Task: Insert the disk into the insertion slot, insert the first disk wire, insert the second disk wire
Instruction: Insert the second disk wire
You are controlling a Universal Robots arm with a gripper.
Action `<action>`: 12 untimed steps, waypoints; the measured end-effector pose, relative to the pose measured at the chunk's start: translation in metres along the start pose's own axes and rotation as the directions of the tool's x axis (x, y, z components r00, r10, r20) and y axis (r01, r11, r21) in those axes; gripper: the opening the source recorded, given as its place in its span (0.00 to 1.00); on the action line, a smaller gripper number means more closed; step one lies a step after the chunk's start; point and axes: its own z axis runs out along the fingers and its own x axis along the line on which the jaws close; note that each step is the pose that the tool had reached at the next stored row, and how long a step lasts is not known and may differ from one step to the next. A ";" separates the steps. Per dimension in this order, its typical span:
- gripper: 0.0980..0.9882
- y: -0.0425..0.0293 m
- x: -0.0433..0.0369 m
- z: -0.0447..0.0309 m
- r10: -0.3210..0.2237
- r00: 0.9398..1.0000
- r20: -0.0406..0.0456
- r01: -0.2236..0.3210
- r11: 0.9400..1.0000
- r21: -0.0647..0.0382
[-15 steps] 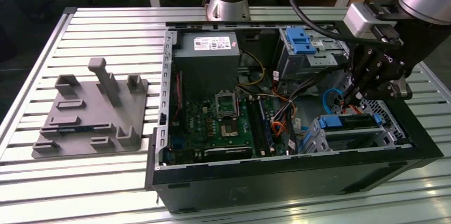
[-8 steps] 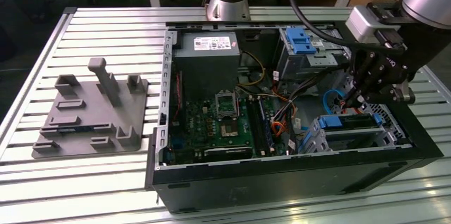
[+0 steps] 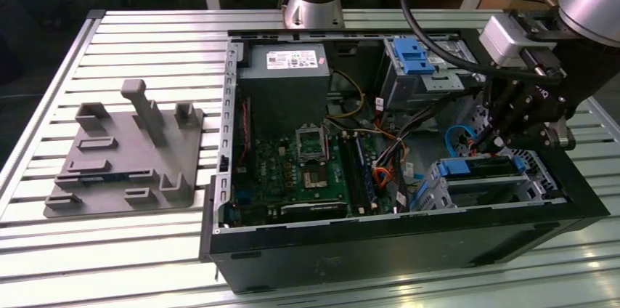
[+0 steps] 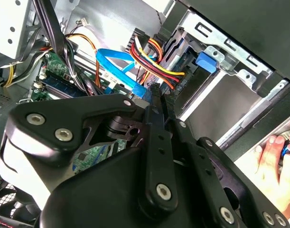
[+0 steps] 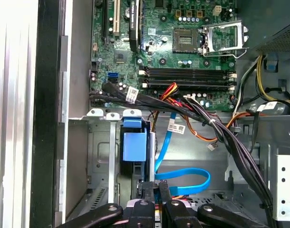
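1. Slatted aluminium table [image 3: 136, 46]: carries the computer case [image 3: 388, 250], which lies on its side with the side panel off; landmark for every entry below.
2. Grey fixture plate [image 3: 126, 155]: on the table, close beside the case, towards the exterior view's left.
3. Motherboard [image 3: 300, 177]: on the case floor; a power supply [image 3: 286, 68] sits beside it at the far end.
4. Insertion slot [image 3: 484, 184]: perforated sheet-metal cage in the near corner of the case, towards the exterior view's right.
5. Disk [image 3: 480, 168]: appears already seated in the insertion slot, its blue carrier edge showing at the cage mouth; seating depth cannot be confirmed.
6. Gripper [image 5: 157, 192]: lowered into the case just beside the disk's connector end. Fingers stand narrow, nearly together; a connector seems pinched between them, though this cannot be made out for certain.
7. Blue data cable [image 5: 192, 178]: loops just beside the gripper; a red, yellow and black power lead [image 4: 152, 59] runs to the same spot.
8. A person's hand [image 4: 273, 166]: outside the case.
9. Risks, judged: a tilted plug could jam or bend contacts; the crowded cables near the fingertips may snag; a part-seated disk could shift under pressure.
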 end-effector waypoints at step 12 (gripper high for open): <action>0.07 0.0000 0.0013 0.0005 0.000 1.000 0.001 0.000 1.000 0.000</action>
